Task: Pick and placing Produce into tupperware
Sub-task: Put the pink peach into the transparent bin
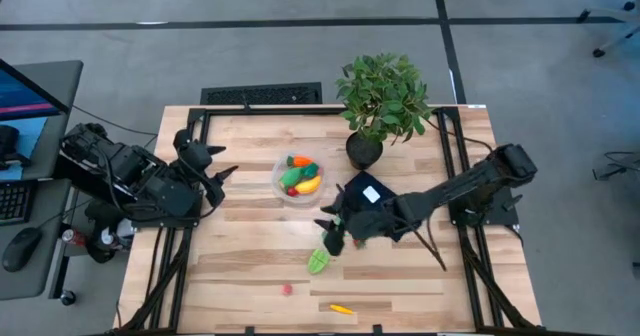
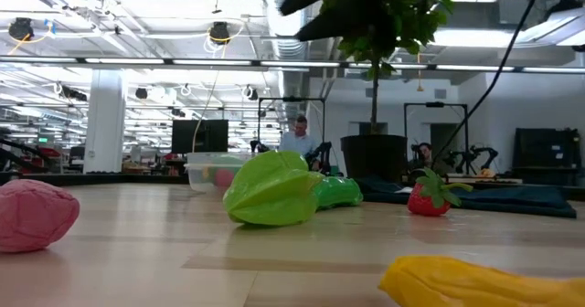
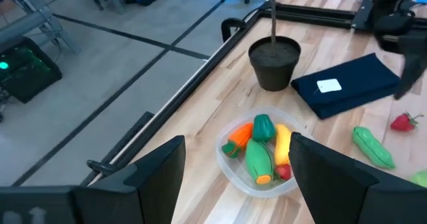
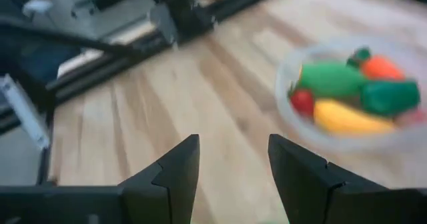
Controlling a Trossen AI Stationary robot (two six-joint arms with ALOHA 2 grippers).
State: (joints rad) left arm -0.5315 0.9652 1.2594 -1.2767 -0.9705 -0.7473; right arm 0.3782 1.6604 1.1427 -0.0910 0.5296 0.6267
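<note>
Right pincer (image 1: pixel 328 226) hangs over mid-bench, just near-right of the tupperware (image 1: pixel 299 178), fingers spread with bare wood between them in its wrist view; it pinches nothing. Left pincer (image 1: pixel 222 176) waits at the left edge of the bench (image 1: pixel 250 256), fingers wide apart, empty.

Tupperware sits centre-bench left of the plant pot (image 1: pixel 364 151) and already holds several pieces: orange, green, yellow, a bit of red. Loose produce on the bench: green cucumber (image 1: pixel 333 242) right under the right pincer, light green pepper (image 1: pixel 319 262) just nearer, a small pink-red piece (image 1: pixel 287 288) and the orange carrot (image 1: pixel 341 309) by the near edge.

Risks, as judgement: the cucumber is smooth and rounded, so an off-centre close could squirt it sideways into the pepper beside it. The bowl is light and close by; a low pass on the way over could nudge or tip it and spill what is in.

View differences: the left wrist view shows a strawberry (image 3: pixel 403 122) beside the dark blue cloth (image 3: pixel 350 84), hidden under the right arm in the high view. The low view shows the strawberry and cucumber lying apart, and a person in the room beyond. Only the high and low views show the carrot's position
</note>
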